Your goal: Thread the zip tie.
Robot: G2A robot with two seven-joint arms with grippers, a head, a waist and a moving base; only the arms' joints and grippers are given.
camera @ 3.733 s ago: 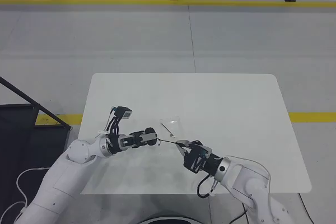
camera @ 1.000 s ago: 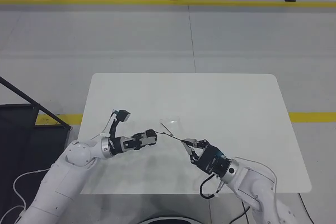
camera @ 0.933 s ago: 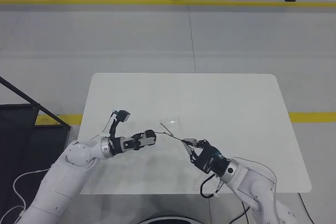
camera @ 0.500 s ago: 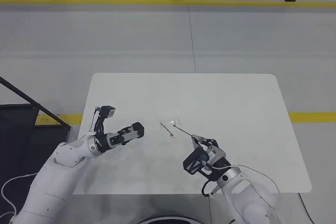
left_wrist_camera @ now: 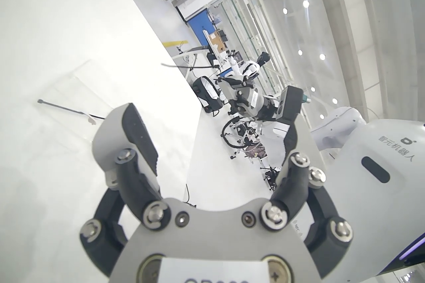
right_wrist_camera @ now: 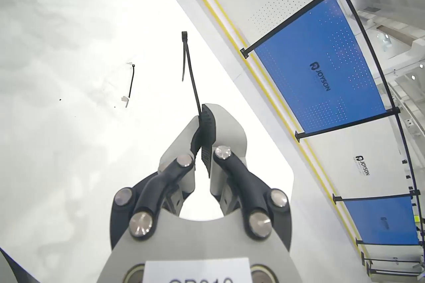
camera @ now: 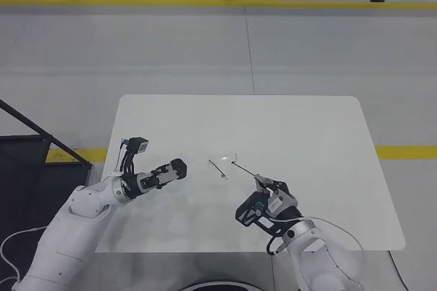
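Observation:
My right gripper (camera: pixel 261 180) is shut on one end of a thin black zip tie (camera: pixel 244 169) and holds it above the white table (camera: pixel 313 138). In the right wrist view the zip tie (right_wrist_camera: pixel 191 75) sticks out past the gripper (right_wrist_camera: pixel 203 113), its head at the far end and a short tail hanging back from it. My left gripper (camera: pixel 176 169) stands open and empty to the left of the tie; its fingers (left_wrist_camera: pixel 137 131) are spread wide. A second, shorter black tie (camera: pixel 220 170) lies on the table between the arms.
A clear plastic sheet (camera: pixel 224 156) lies flat on the table by the short tie (left_wrist_camera: pixel 63 107). The right gripper (left_wrist_camera: pixel 244 98) with its zip tie (left_wrist_camera: pixel 186 66) shows beyond the table edge in the left wrist view.
The left gripper has let go of the zip tie, opened and drawn back to the left. The right gripper has kept the tie and turned it more upright.

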